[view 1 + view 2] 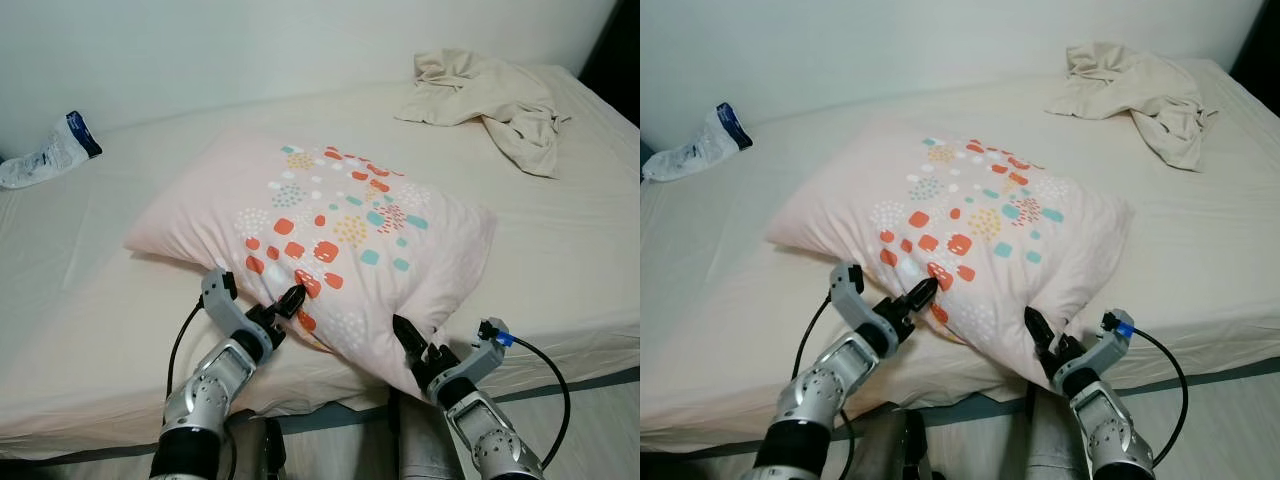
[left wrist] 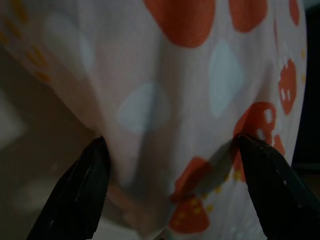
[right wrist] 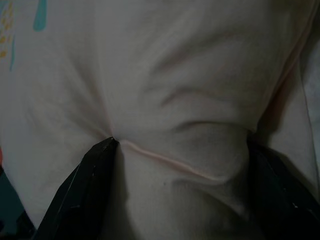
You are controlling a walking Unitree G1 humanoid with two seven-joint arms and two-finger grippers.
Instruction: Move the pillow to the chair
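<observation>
A pink patterned pillow [image 1: 330, 235] lies on the bed [image 1: 90, 300], its near edge pinched by the right hand; the left hand [image 1: 292, 298] is open around it. This looks like the grasping step; next, lifting it together and carrying it chairward.

Both grippers, left [image 1: 290, 300] and right [image 1: 405, 335], press into the near edge of the pillow [image 1: 330, 235] (pink, spotted) on the bed [image 1: 90, 300].

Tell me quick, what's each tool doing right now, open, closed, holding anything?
Left tool: open on the pillow, fingers around its near edge.
Right tool: shut on the pillow's near corner.
</observation>
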